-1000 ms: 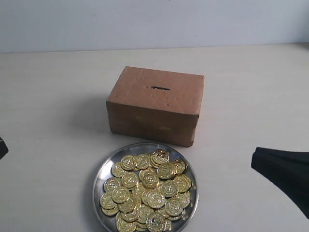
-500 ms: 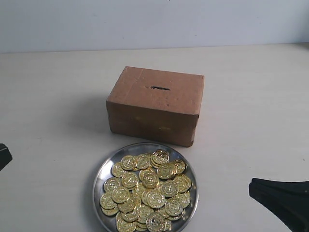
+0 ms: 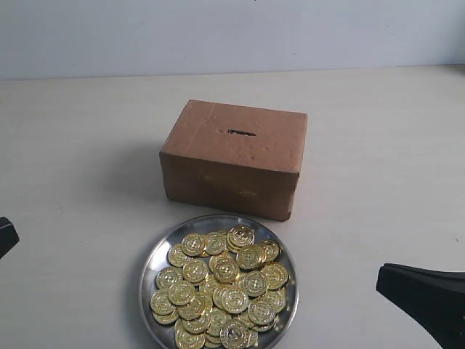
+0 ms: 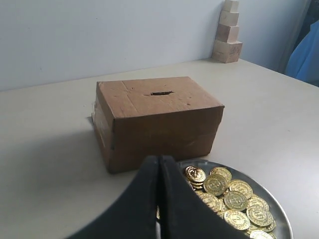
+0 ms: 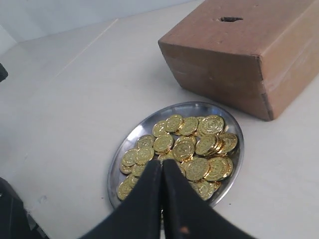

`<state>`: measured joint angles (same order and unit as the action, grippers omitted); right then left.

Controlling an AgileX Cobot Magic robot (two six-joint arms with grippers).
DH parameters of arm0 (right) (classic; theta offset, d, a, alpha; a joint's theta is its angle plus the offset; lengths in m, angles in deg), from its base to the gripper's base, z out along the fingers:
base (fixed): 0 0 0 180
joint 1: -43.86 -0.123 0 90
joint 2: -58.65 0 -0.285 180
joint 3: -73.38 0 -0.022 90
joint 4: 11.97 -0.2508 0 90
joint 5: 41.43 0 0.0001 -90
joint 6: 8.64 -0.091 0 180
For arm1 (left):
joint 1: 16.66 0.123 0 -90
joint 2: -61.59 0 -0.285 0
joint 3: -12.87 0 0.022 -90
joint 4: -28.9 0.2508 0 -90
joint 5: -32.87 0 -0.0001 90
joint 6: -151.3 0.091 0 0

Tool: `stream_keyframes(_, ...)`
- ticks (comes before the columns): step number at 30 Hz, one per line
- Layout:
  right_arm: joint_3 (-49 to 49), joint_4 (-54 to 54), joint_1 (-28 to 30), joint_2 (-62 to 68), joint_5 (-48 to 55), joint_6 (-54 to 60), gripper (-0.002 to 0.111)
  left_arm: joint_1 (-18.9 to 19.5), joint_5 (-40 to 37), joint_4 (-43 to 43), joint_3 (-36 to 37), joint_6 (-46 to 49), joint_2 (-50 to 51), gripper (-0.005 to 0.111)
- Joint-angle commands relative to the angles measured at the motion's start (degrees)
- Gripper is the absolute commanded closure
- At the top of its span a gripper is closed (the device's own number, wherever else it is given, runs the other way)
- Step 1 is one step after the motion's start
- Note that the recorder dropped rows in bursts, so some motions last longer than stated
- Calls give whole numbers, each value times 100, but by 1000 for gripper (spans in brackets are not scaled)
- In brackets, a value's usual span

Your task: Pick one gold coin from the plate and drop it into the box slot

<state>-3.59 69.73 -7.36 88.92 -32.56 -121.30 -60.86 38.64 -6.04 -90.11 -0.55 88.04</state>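
Right wrist view: coins [image 5: 185,149] on the plate [image 5: 191,105] lie just ahead of my closed, empty right gripper [image 5: 161,164], the nearer arm.

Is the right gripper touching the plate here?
Apart. The exterior view shows bare table between the shut right gripper and the plate, whose rim it does not reach.

Right arm [image 3: 425,302] lower than before
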Motion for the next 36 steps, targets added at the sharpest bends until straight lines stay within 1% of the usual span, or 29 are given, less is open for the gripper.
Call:
stream_keyframes(1, -25, 12, -11, -45, -15, -40, 108, 18, -5, -27, 19, -17, -32, 107)
stream_keyframes(9, -25, 4, -11, -45, -24, -40, 108, 18, -5, -27, 19, -4, -32, 107)
stream_keyframes(12, -25, 4, 52, -337, -53, -40, 108, 87, -5, -27, 19, -6, -174, 107)
stream_keyframes(15, -25, 4, 351, -754, -242, -40, 108, 509, -5, -27, 19, -6, -415, 107)
stream_keyframes(18, -25, 4, 880, -1192, -350, -40, 108, 1175, -5, -27, 19, -6, -668, 107)
stream_keyframes(20, -25, 30, 1361, -1492, -357, -40, 108, 1695, -5, -27, 19, -6, -830, 107)
stream_keyframes(23, -25, 28, 2106, -1878, -357, -40, 108, 2375, -5, -27, 19, -6, -1072, 107)
stream_keyframes(26, -25, 28, 2786, -2227, -357, -40, 108, 2917, -5, -27, 19, 11, -1314, 107)
stream_keyframes(30, -25, 28, 3603, -2249, -366, -40, 108, 3336, -5, -27, 19, 11, -1649, 107)
stream_keyframes(33, -25, 28, 4070, -2249, -379, -40, 108, 3500, -5, -27, 19, 11, -1813, 107)
stream_keyframes(36, -25, 28, 4368, -2249, -379, -40, 108, 3630, -5, -27, 19, 11, -1866, 107)
